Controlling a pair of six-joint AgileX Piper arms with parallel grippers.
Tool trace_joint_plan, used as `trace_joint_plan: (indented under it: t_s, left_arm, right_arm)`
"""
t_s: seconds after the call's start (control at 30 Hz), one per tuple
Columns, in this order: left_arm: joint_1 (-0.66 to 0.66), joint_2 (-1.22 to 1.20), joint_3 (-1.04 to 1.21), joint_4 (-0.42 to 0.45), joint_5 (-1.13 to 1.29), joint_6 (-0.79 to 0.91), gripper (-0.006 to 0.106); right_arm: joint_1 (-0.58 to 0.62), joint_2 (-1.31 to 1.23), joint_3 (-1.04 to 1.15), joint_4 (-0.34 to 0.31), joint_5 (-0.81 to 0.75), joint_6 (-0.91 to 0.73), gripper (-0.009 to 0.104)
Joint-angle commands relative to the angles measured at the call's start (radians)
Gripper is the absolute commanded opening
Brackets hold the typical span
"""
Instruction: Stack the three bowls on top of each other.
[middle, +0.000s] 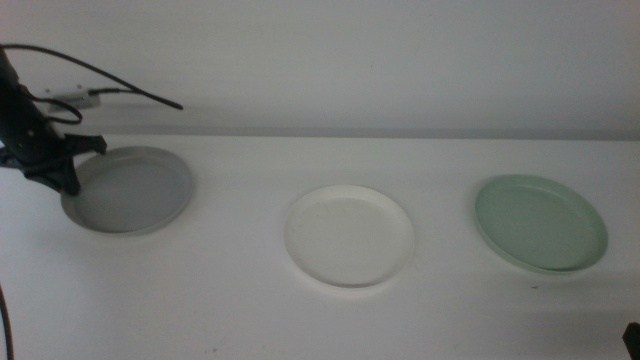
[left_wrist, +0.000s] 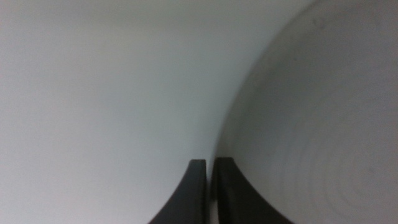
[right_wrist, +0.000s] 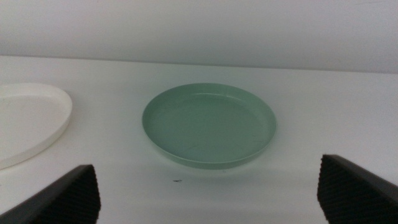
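Grey bowl (middle: 130, 190) rim seemingly pinched, left pincer (middle: 70, 165)

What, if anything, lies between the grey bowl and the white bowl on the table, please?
Nothing visible does. Only bare table separates the grey bowl, whose rim the left gripper grips, from the white bowl. The green bowl lies beyond, before the open right gripper.

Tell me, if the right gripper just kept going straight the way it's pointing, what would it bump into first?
Most likely the pale green bowl, which lies straight ahead between the right gripper's wide-open jaws, on the table. Depth is hard to judge.
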Motion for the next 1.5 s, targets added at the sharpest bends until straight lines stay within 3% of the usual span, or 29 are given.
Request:
trace_joint_plan:
  t_s: [0.0, 0.2, 0.37, 0.53, 0.7, 0.87, 1.47]
  left_arm:
    - [-0.022, -0.122, 0.034, 0.025, 0.100, -0.065, -0.002]
    - [-0.245, -0.369, 0.118, 0.067, 0.098, -0.163, -0.001]
    - [-0.480, -0.390, 0.136, 0.067, 0.089, -0.200, -0.001]
    - [-0.604, -0.390, 0.230, 0.038, -0.077, -0.304, -0.001]
    - [-0.661, -0.359, 0.242, 0.029, -0.100, -0.314, -0.001]
    - [-0.668, -0.304, 0.240, -0.039, -0.152, -0.320, -0.001]
    - [-0.669, -0.212, 0.238, -0.080, -0.195, -0.312, -0.001]
  right_arm:
    - [-0.009, -0.040, 0.044, -0.007, -0.009, -0.003, 0.093]
    - [-0.009, -0.040, 0.044, -0.007, -0.009, -0.003, 0.093]
    - [-0.009, -0.040, 0.044, -0.007, -0.009, -0.003, 0.093]
    - [-0.009, -0.040, 0.044, -0.007, -0.009, -0.003, 0.093]
    - [-0.009, -0.040, 0.044, -0.007, -0.009, -0.003, 0.093]
    - [-0.009, -0.040, 0.044, -0.007, -0.009, -0.003, 0.093]
    - [-0.009, -0.040, 0.044, -0.007, -0.009, -0.003, 0.093]
